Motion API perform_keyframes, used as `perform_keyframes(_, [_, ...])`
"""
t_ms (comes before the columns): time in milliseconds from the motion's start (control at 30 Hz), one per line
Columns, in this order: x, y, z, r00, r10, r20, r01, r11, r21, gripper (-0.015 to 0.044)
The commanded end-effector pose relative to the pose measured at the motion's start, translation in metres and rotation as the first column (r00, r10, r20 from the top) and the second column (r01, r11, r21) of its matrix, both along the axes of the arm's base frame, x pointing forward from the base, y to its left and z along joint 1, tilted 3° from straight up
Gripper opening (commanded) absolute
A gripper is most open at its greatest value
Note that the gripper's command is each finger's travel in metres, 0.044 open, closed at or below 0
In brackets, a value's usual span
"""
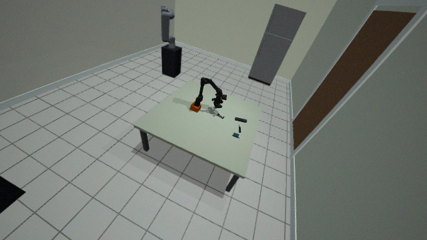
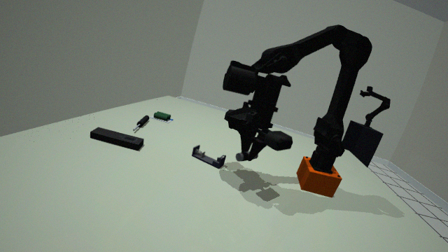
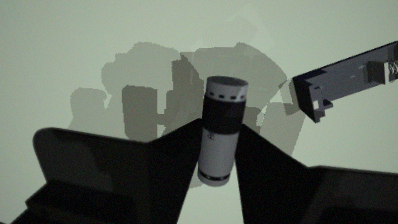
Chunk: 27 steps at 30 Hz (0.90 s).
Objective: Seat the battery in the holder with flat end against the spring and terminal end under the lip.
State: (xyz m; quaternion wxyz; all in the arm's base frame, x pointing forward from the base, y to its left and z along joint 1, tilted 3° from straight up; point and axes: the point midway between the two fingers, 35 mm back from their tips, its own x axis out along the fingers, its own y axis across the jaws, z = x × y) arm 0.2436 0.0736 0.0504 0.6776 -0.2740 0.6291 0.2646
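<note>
My gripper [image 2: 248, 157] [image 3: 219, 128] is shut on the battery [image 2: 240, 157] [image 3: 218, 152], a grey and black cylinder. It is held above the table, apart from the holder; one end points toward the top of the wrist view, tilted slightly right. The dark holder [image 1: 220, 116] [image 2: 209, 160] [image 3: 345, 84] stands on the table, left of the battery in the exterior view and to its right in the wrist view. The spring shows near the holder's far end, at the right edge of the wrist view. The holder is empty.
A long black box [image 1: 240, 119] [image 2: 115, 138], a screwdriver [image 1: 239, 129] [image 2: 143, 121] and a green block [image 1: 235, 135] [image 2: 162, 115] lie beyond the holder. The orange arm base [image 1: 195, 107] [image 2: 318, 180] stands on the other side of the gripper.
</note>
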Motion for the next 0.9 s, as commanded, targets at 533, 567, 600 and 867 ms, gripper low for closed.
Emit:
perform_keyframes(533, [0.099,-0.057,0.02,0.454,-0.89,-0.042,0.891,0.451,0.051,0.0069])
perform_keyframes(567, [0.099,-0.057,0.02,0.454,-0.89,-0.042,0.891,0.451,0.051,0.0069])
perform_keyframes(600, [0.099,-0.057,0.02,0.454,-0.89,-0.042,0.891,0.451,0.051,0.0069])
perform_keyframes(867, [0.098,-0.056,0.013,0.46,-0.885,-0.07,0.888,0.46,0.021,0.0069])
